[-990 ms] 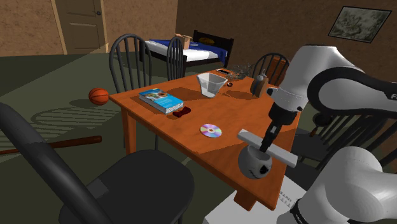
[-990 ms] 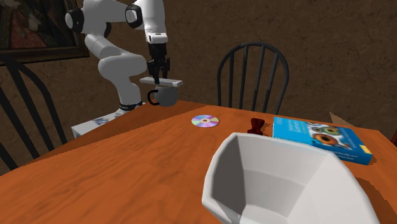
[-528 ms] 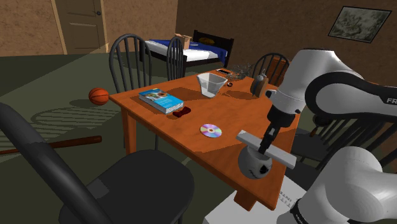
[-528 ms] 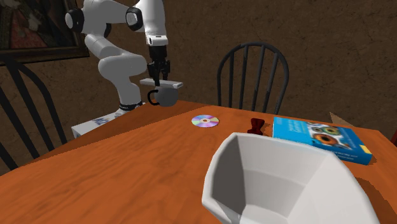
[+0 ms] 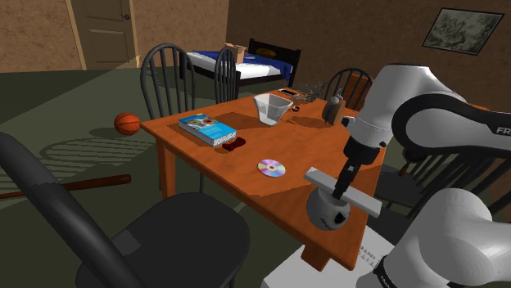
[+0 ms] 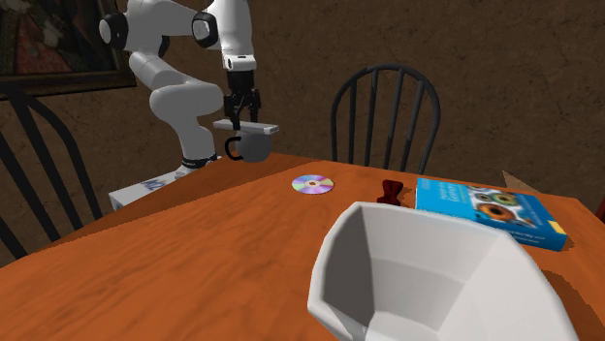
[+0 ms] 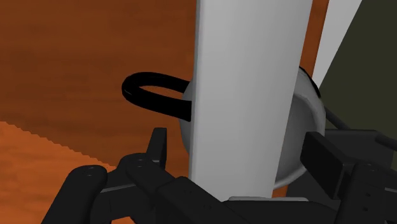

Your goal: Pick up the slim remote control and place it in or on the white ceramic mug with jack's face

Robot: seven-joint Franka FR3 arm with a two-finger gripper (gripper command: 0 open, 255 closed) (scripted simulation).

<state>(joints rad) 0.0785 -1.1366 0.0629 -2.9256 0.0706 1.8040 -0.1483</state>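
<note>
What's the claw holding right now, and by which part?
Nothing. The claw is open, its fingers standing off either side of the remote, which lies across the mug.

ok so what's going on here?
The white Franka arm's claw hangs right over the grey slim remote, which lies flat across the top of the round mug at the wooden table's edge by the stand. In the wrist view the fingers stand apart on either side of the remote with a gap showing, so it looks released and resting on the mug. The disc, book and white bowl sit further off on the table.
</note>
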